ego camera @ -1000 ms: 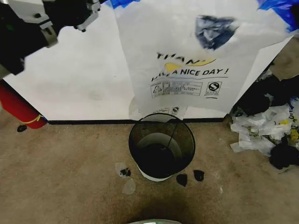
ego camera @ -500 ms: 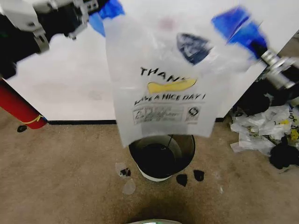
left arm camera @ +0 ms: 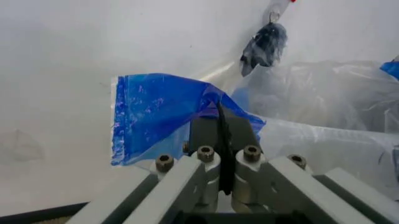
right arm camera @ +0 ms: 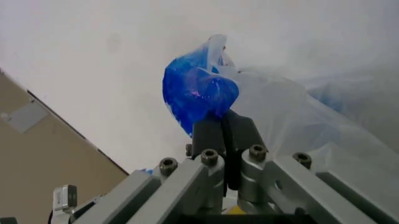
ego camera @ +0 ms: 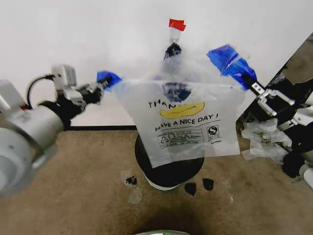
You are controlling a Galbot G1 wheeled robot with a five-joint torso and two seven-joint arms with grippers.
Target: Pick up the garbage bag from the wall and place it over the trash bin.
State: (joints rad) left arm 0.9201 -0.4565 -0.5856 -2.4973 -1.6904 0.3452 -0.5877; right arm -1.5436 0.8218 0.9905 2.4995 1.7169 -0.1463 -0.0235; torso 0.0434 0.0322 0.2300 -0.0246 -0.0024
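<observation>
Across the middle of the head view, the garbage bag [ego camera: 188, 125] hangs stretched between both arms, its yellow smiley and black lettering facing the camera, and its lower edge falls in front of the trash bin [ego camera: 168, 171], hiding most of the rim. At centre left, the left hand [ego camera: 100, 88] is clamped tight on the bag's blue tape patch [ego camera: 108, 77]; the left wrist view shows the fingers [left arm camera: 207, 130] pressed together with the blue film gathered between them. At the upper right, the right hand [ego camera: 250, 83] pinches the other blue patch [ego camera: 229, 58] in the same way, and the right wrist view shows its fingers [right arm camera: 212, 135] closed on the crumpled blue plastic. Behind the bag, the wall [ego camera: 73, 39] fills the top of the frame, with a small black wad [ego camera: 172, 50] hanging from a red-tagged hook near the top centre. The bin stands on the brown floor [ego camera: 73, 186] just in front of the black baseboard. A heap of white and black bags [ego camera: 274, 142] lies at the right edge.
</observation>
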